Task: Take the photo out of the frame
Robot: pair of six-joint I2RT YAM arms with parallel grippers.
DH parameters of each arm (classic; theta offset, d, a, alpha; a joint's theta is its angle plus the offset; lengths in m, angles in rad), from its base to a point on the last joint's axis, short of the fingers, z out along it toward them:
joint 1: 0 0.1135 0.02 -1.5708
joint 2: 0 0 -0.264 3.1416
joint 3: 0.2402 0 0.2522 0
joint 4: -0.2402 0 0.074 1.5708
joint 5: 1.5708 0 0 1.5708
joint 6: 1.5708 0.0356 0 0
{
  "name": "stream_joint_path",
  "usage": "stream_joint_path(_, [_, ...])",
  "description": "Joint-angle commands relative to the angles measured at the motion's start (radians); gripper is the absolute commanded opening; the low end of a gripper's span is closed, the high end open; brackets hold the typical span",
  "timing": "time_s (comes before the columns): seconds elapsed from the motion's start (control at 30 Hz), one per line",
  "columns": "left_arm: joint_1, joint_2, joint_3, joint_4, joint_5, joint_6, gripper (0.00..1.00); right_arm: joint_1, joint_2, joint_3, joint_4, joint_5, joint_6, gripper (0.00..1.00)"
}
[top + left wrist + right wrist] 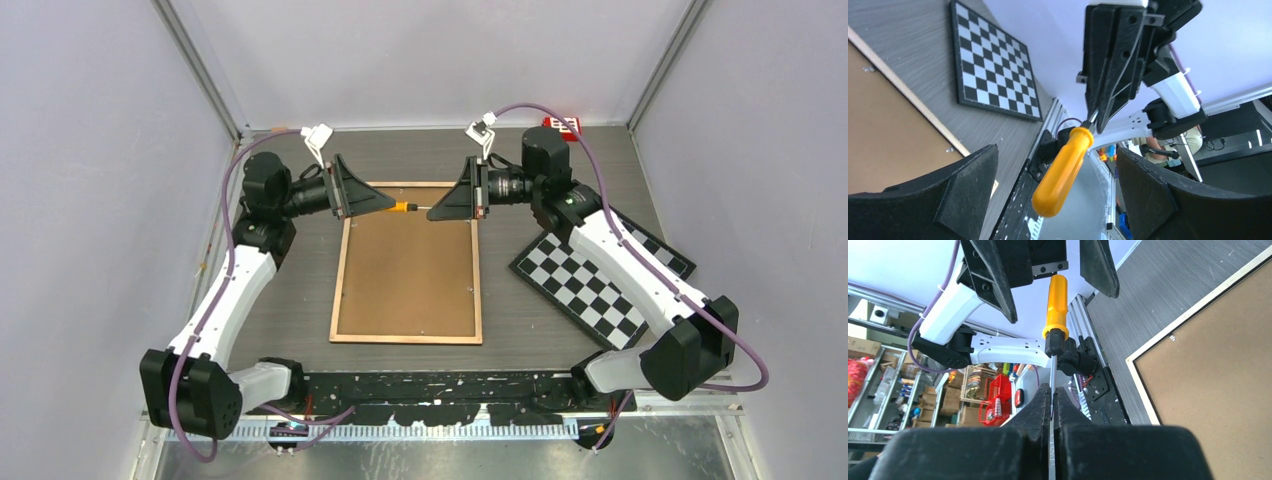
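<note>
1 screwdriver [1063, 170]: shaft tight in R gripper [1052, 395]; L gripper [386, 204] wide round handle.

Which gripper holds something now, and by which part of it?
The right gripper holds the screwdriver by its metal shaft. The left gripper is open, holding nothing.

Left arm [225, 290] and right arm [630, 265] reach forward, wrists turned inward, tips nearly meeting. The left gripper [385, 203] has its jaws wide apart; the right gripper [432, 213] has its jaws pinched on a screwdriver [403, 208] shaft.
</note>
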State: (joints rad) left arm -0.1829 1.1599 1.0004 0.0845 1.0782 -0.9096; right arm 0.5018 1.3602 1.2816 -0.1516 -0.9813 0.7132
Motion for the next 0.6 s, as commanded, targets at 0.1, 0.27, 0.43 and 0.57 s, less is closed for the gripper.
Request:
stream_joint_path(0.1, [-0.012,0.032,-0.003,0.311,0.058,-0.229,0.79,0.015,-0.034,-0.02,0.135,-0.004,0.055,0.01])
stream_joint_path(0.27, [-0.024,0.031,-0.018,0.334,0.085,-0.25,0.72,0.015,-0.026,-0.012,0.147,-0.004,0.055,0.01])
stream_joint_path(0.43, [-0.03,0.038,-0.011,0.351,0.114,-0.247,0.68,0.015,-0.024,-0.016,0.162,-0.001,0.054,0.01])
stream_joint_path(0.57, [-0.031,0.045,-0.014,0.353,0.102,-0.245,0.66,0.016,-0.023,-0.019,0.184,-0.01,0.061,0.01])
